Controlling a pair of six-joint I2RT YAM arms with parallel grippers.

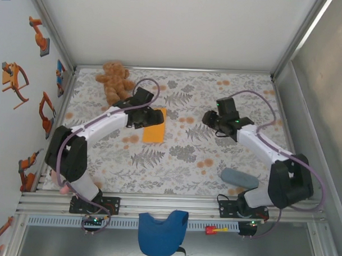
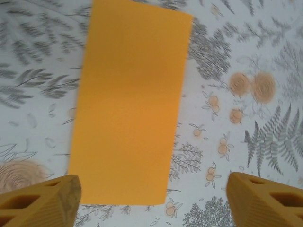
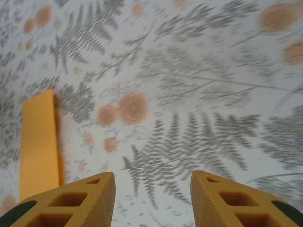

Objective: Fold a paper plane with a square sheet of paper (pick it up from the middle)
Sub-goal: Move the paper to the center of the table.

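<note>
Quick rundown of your cell: the table is covered by a white cloth printed with grey ferns and peach flowers. It's boxed in by a plain white back wall, a metal panel on the right and a pale left wall dotted with orange robot-arm stickers. Aluminium rails run along the near edge, where both of your arms are bolted down.

The orange paper lies flat on the cloth a bit left of centre, and it reads as a tall rectangle rather than a square. In the right wrist view a thin second layer peeks out along one edge, so it looks doubled over.

Your left gripper sits right over the paper's far left corner. Its fingers are spread wide with nothing between them, and the paper is stretched out in front.

Your right gripper is well off to the right over bare cloth. Its jaws are parted a moderate amount and hold nothing.

Other stuff around:
- A brown teddy bear sits at the far left of the table.
- A grey lump lies near the right arm's base.
- A blue cloth hangs off the front rail.
- A small red bit sits beside the blue cloth.
</note>
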